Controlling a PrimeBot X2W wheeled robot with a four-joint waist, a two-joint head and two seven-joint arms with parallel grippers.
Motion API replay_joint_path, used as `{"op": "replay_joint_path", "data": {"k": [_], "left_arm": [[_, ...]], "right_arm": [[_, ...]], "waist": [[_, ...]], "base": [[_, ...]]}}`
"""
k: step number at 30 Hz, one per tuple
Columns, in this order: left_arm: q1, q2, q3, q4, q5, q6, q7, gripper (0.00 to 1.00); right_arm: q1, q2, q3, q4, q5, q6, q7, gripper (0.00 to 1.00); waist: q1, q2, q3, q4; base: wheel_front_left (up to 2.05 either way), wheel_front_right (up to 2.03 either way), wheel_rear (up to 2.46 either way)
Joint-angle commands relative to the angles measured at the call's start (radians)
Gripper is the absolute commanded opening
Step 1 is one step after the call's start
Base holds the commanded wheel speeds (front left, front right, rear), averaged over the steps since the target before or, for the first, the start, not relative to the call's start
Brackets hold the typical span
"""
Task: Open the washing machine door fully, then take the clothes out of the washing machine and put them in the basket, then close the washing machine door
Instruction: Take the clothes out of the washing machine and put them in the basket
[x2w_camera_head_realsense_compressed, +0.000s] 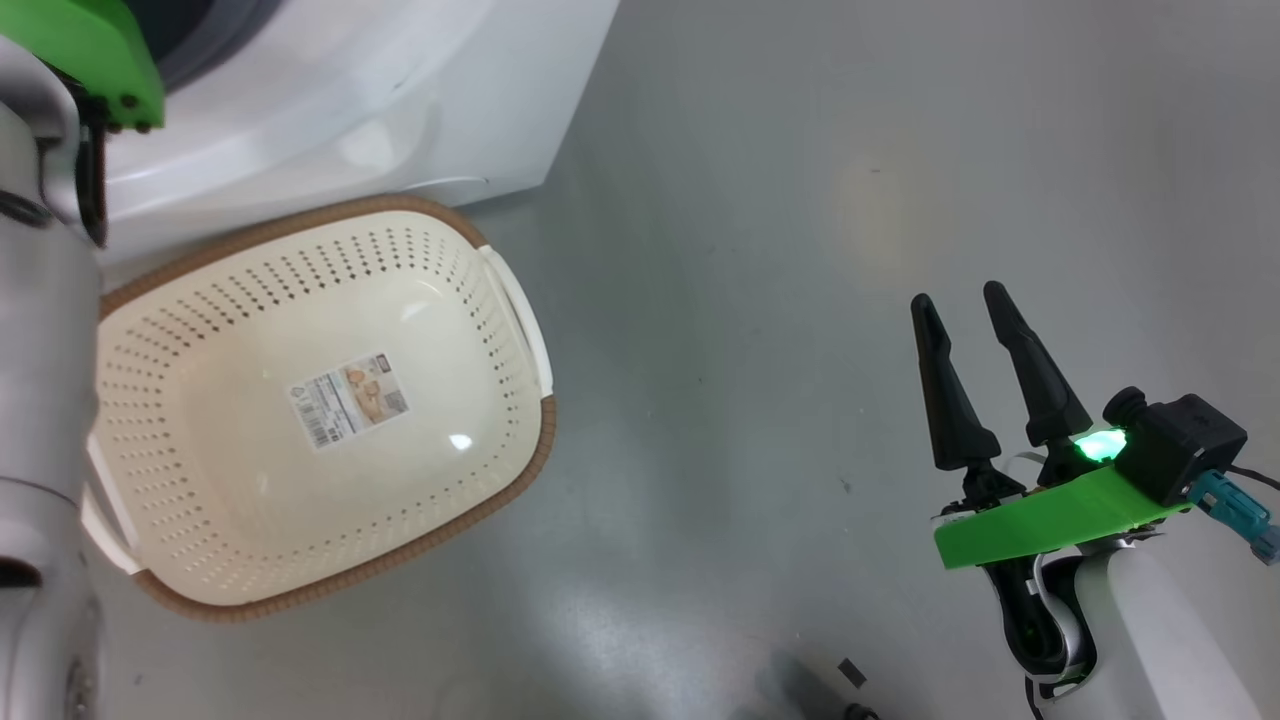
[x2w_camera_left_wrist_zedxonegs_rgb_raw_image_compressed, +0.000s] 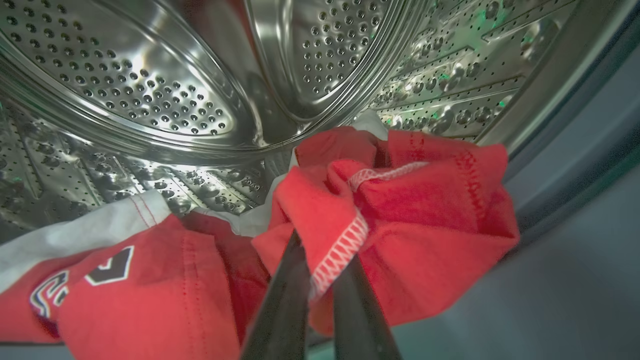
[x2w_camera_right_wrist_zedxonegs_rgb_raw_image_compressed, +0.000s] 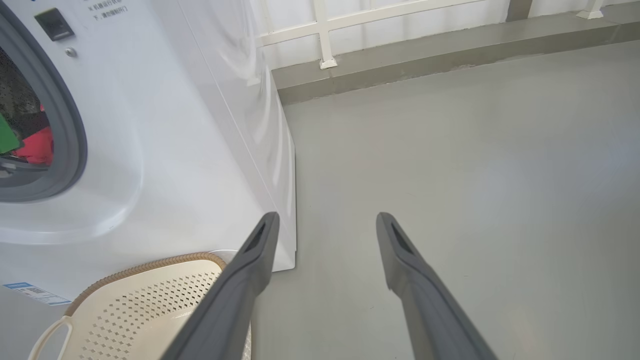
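Left wrist view: left gripper (x2w_camera_left_wrist_zedxonegs_rgb_raw_image_compressed: 320, 267) pinches clothes (x2w_camera_left_wrist_zedxonegs_rgb_raw_image_compressed: 430, 215) by a hem, seemingly near drum lip (x2w_camera_left_wrist_zedxonegs_rgb_raw_image_compressed: 547, 85); right gripper (x2w_camera_head_realsense_compressed: 957, 296) gapes above open floor (x2w_camera_head_realsense_compressed: 750, 250).

The red clothes (x2w_camera_left_wrist_zedxonegs_rgb_raw_image_compressed: 425, 210) are covering the left tool's (x2w_camera_left_wrist_zedxonegs_rgb_raw_image_compressed: 322, 252) tips, and a pale arm (x2w_camera_head_realsense_compressed: 45, 350) is hiding the basket's (x2w_camera_head_realsense_compressed: 547, 440) left rim.

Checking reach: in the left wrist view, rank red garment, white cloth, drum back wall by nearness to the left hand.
1. red garment, pinched in the left hand.
2. white cloth, just behind, leftward.
3. drum back wall, top centre, deepest.
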Motion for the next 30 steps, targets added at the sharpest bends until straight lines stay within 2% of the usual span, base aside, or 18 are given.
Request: {"op": "replay_joint_path", "data": {"k": [1, 3, 7, 16, 21, 30], "left_arm": [[0.033, 0.024, 0.005, -0.036, -0.010, -0.002, -0.016, 0.00], [0.064, 0.021, 0.011, -0.062, -0.020, -0.004, -0.022, 0.00], [0.155, 0.008, 0.025, -0.212, -0.036, -0.004, -0.023, 0.00], [0.396, -0.062, 0.073, -0.533, -0.050, 0.007, -0.023, 0.00], [0.500, -0.099, 0.099, -0.664, -0.048, 0.004, -0.023, 0.00], [0.644, -0.129, 0.120, -0.852, -0.032, -0.004, -0.023, 0.00]], "right_arm": [[0.018, -0.004, 0.008, -0.020, -0.015, 0.007, -0.006, 1.00], [0.022, -0.004, 0.005, -0.020, -0.023, 0.007, -0.006, 1.00], [0.031, -0.004, -0.007, -0.026, -0.041, 0.007, -0.006, 1.00], [0.077, -0.035, -0.038, -0.031, -0.061, 0.007, -0.006, 1.00], [0.100, -0.048, -0.046, -0.032, -0.069, 0.007, -0.006, 1.00], [0.129, -0.057, -0.062, -0.034, -0.076, 0.007, -0.006, 1.00]], "waist": [[0.0000, 0.0000, -0.021, 0.019], [0.0000, 0.0000, -0.035, 0.030], [0.0000, 0.0000, -0.056, 0.059], [0.0000, 0.0000, -0.107, 0.141], [0.0000, 0.0000, -0.134, 0.180], [0.0000, 0.0000, -0.173, 0.220]], "base": [[0.00, 0.00, 0.00], [0.00, 0.00, 0.00], [0.00, 0.00, 0.00], [0.00, 0.00, 0.00], [0.00, 0.00, 0.00], [0.00, 0.00, 0.00]]}}
